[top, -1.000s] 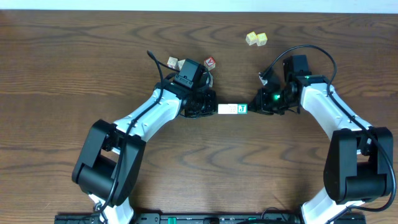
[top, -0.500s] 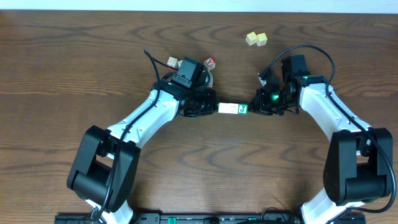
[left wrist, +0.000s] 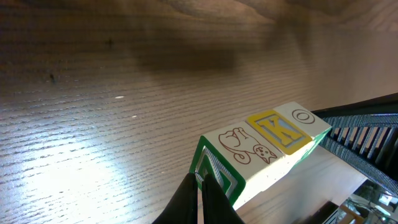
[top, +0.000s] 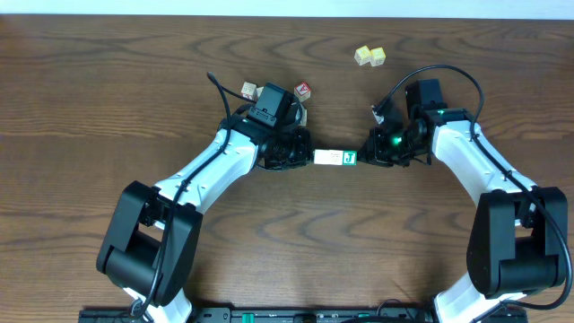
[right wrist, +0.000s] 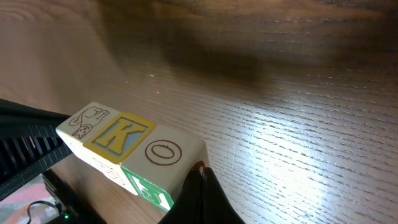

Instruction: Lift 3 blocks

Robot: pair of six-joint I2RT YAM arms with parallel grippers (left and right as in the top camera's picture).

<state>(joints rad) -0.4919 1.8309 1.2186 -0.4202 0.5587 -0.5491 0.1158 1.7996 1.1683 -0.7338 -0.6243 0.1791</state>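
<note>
Three blocks (right wrist: 118,138) in row — animal drawing; "K"; "O" | green "J"

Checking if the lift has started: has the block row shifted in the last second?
No. The block row keeps its spot relative to the pale yellow cubes.

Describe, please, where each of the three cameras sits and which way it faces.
Overhead: fixed above the table, looking straight down; both arms show, with left gripper and right gripper at opposite ends of the row of three blocks.
Left wrist: on the left arm, looking past its own shut fingertips along the row.
Right wrist: on the right arm, looking past its own shut fingertips along the row.
Shared: both wrist views show the K block mid-row, from opposite ends.
</note>
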